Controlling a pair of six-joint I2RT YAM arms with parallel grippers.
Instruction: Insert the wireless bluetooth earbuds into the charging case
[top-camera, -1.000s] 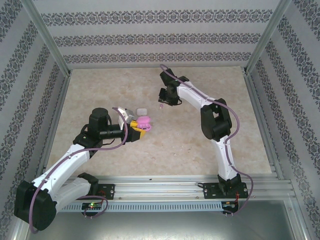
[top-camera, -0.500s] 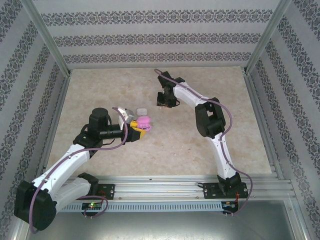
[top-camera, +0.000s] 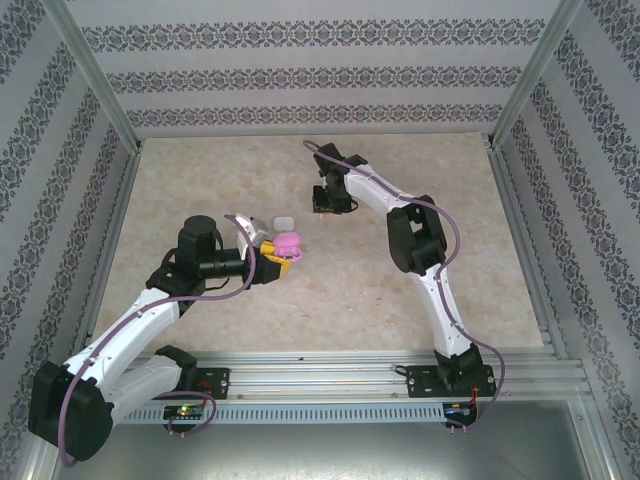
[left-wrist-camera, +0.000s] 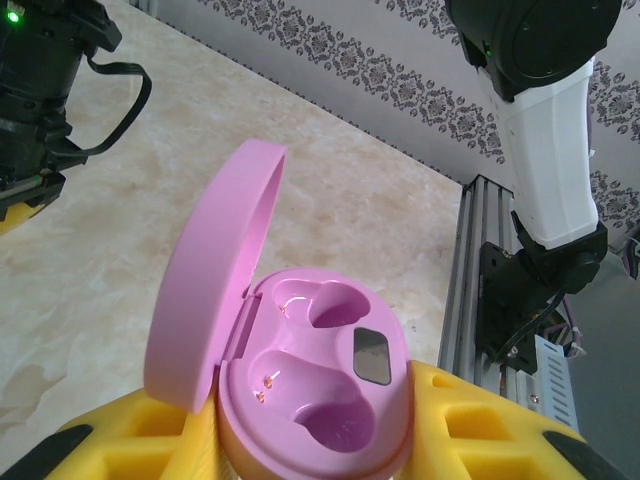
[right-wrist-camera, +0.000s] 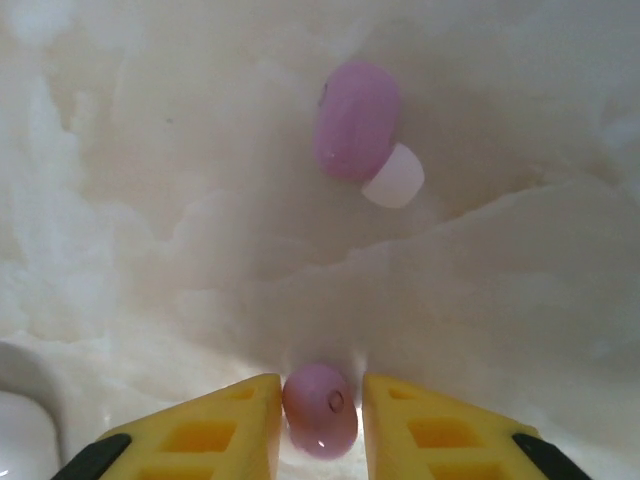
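The right jaws were closing on a pale purple earbud (right-wrist-camera: 320, 410) between their yellow tips; a second purple earbud (right-wrist-camera: 357, 120) lay on the marbled tabletop (right-wrist-camera: 150, 250) just ahead. The left jaws gripped the pink charging case (left-wrist-camera: 320, 400) by its base, its lid (left-wrist-camera: 215, 300) standing open.

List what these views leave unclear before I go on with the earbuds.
Right wrist view: whether the right hand pinches the purple earbud; the bottom edge cuts the fingers.
Right wrist view: white object lower left, cut by the frame.
Left wrist view: charging case's front, cut off by the bottom edge between the fingers of the left hand.
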